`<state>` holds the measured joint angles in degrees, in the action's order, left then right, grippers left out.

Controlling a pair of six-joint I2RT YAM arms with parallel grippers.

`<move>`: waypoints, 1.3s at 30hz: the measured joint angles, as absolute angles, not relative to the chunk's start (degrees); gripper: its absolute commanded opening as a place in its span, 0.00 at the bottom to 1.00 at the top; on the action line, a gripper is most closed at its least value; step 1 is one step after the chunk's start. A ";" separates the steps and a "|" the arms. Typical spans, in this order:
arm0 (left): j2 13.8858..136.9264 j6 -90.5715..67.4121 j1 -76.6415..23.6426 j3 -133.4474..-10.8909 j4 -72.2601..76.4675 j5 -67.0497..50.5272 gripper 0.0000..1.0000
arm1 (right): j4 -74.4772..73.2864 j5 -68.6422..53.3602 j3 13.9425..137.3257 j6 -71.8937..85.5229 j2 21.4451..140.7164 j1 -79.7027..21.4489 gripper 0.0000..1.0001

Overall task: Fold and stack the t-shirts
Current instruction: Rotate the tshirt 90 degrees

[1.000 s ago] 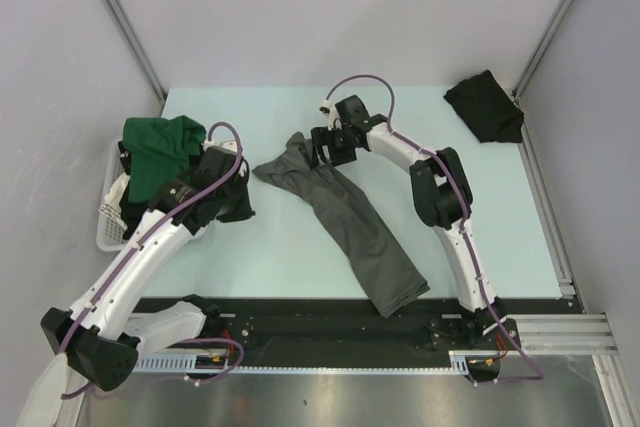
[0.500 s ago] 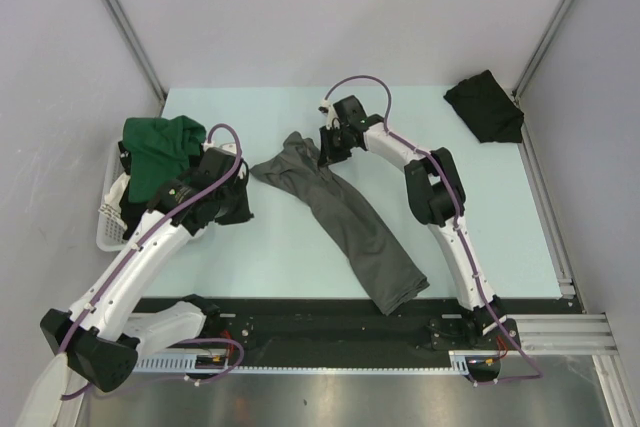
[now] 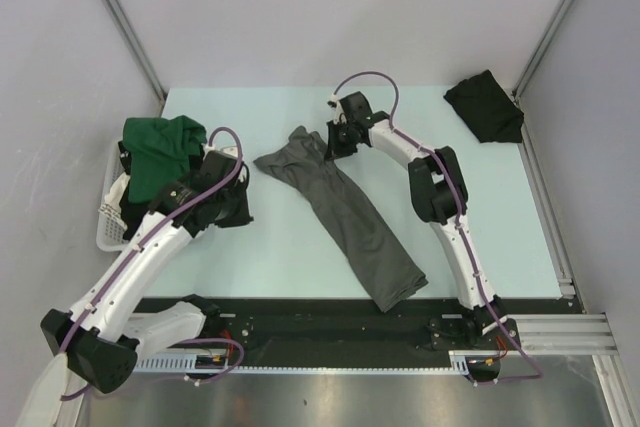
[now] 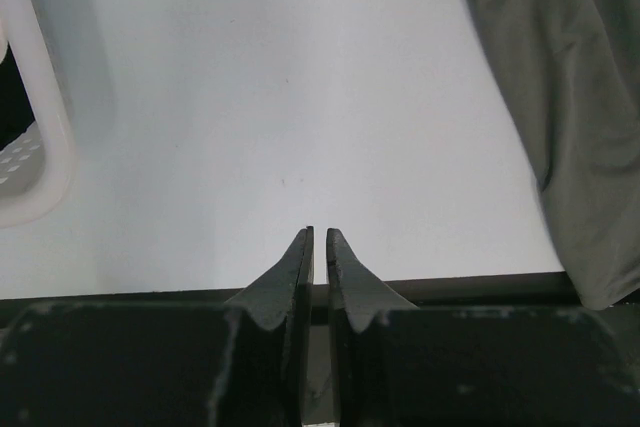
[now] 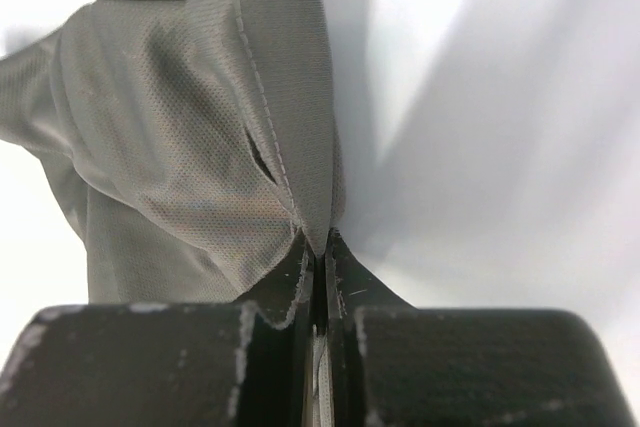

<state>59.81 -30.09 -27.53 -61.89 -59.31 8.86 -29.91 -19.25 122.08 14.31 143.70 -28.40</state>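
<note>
A charcoal grey t-shirt (image 3: pixel 345 212) lies as a long diagonal strip across the middle of the table, from the back centre toward the front edge. My right gripper (image 3: pixel 332 144) is shut on its far hemmed edge (image 5: pixel 290 137), the cloth pinched between the fingertips. A dark green t-shirt (image 3: pixel 158 152) is heaped over the white basket (image 3: pixel 108 227) at the left. A black t-shirt (image 3: pixel 485 107) lies folded at the back right corner. My left gripper (image 4: pixel 320 237) hovers over bare table beside the basket, jaws nearly together with nothing between them; the grey shirt (image 4: pixel 560 97) shows at its right.
The basket rim (image 4: pixel 45 147) curves along the left of the left wrist view. A black rail (image 3: pixel 330 322) runs along the table's near edge. Metal frame posts and grey walls close in the back and sides.
My right gripper closed onto the grey shirt's far edge after shifting slightly to reach it. The left arm stayed still.
</note>
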 measured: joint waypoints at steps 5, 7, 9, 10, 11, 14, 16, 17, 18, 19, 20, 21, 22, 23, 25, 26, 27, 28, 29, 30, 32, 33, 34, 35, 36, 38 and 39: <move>60.14 -29.71 -27.53 -61.87 -59.24 8.84 0.14 | -29.17 -17.12 122.17 14.74 143.70 -25.06 0.00; 60.53 -29.47 -27.53 -61.84 -59.22 8.84 0.13 | -28.67 -16.43 122.17 14.90 143.70 -23.51 0.00; 61.12 -29.39 -27.53 -61.82 -59.11 8.82 0.13 | -28.34 -15.40 122.28 14.96 143.70 -21.74 0.00; 61.36 -29.32 -27.53 -61.82 -59.07 8.80 0.13 | -28.25 -15.07 122.32 14.98 143.74 -21.04 0.00; 61.69 -29.21 -27.53 -61.80 -58.98 8.78 0.13 | -28.16 -14.63 122.52 14.98 143.83 -20.14 0.00; 62.22 -28.67 -27.53 -61.80 -58.78 8.62 0.13 | -27.94 -13.50 122.74 14.96 143.90 -18.33 0.00; 62.50 -28.34 -27.53 -61.80 -58.72 8.56 0.14 | -27.94 -12.75 122.78 14.96 143.90 -17.34 0.00; 62.61 -28.18 -27.53 -61.69 -58.59 8.45 0.13 | -27.92 -12.43 122.80 14.96 143.92 -16.91 0.00; 62.70 -27.99 -27.53 -61.56 -58.43 8.38 0.13 | -27.88 -12.14 122.80 14.96 143.90 -16.51 0.00; 62.76 -27.94 -27.53 -61.45 -58.39 8.34 0.13 | -27.81 -11.79 122.80 14.94 143.90 -16.14 0.00; 62.81 -27.88 -27.53 -61.30 -58.35 8.29 0.13 | -27.70 -11.49 122.80 14.94 143.90 -15.79 0.00; 62.83 -27.81 -27.53 -61.14 -58.33 8.27 0.14 | -27.53 -11.07 122.80 14.92 143.90 -15.40 0.00; 62.85 -27.73 -27.53 -61.01 -58.35 8.21 0.14 | -27.27 -10.81 122.67 14.90 143.90 -15.05 0.00; 62.87 -27.42 -27.53 -60.84 -58.30 8.21 0.13 | -27.00 -10.66 122.58 14.90 143.90 -14.68 0.00; 62.92 -27.09 -27.53 -60.64 -58.26 8.14 0.13 | -26.15 -10.35 122.17 14.83 143.87 -13.96 0.00; 62.96 -26.92 -27.53 -60.53 -58.22 7.97 0.13 | -25.43 -10.28 121.67 14.81 143.65 -13.47 0.00; 62.98 -26.87 -27.53 -60.45 -58.13 7.77 0.14 | -25.08 -10.22 121.32 14.74 143.50 -13.13 0.00; 63.00 -26.85 -27.53 -60.40 -58.06 7.66 0.13 | -24.71 -9.91 120.79 14.72 143.24 -12.67 0.00; 63.07 -26.81 -27.53 -60.34 -57.98 7.38 0.13 | -24.36 -9.58 120.20 14.70 142.91 -12.29 0.00; 63.16 -26.70 -27.53 -60.31 -57.93 7.27 0.14 | -23.97 -9.39 119.50 14.72 142.54 -11.88 0.00; 63.55 -26.46 -27.53 -60.31 -57.82 7.09 0.14 | -23.53 -9.28 118.50 14.79 142.02 -11.11 0.00; 63.83 -26.44 -27.53 -60.31 -57.69 7.03 0.13 | -23.46 -9.28 118.26 14.81 141.84 -10.74 0.00; 64.18 -26.41 -27.53 -60.31 -57.56 6.87 0.13 | -23.44 -9.30 118.19 14.79 141.82 -10.41 0.00; 64.55 -26.39 -27.53 -60.31 -57.47 6.83 0.14 | -23.44 -9.32 118.19 14.79 141.82 -10.17 0.01; 64.88 -26.37 -27.53 -60.31 -57.43 6.81 0.13 | -23.44 -9.32 118.19 14.79 141.82 -9.98 0.02; 65.39 -26.33 -27.53 -60.31 -57.14 6.74 0.13 | -23.46 -9.32 118.19 14.76 141.82 -9.87 0.14; 65.65 -26.30 -27.53 -60.31 -56.90 6.63 0.13 | -23.46 -9.26 118.19 14.72 141.82 -9.89 0.17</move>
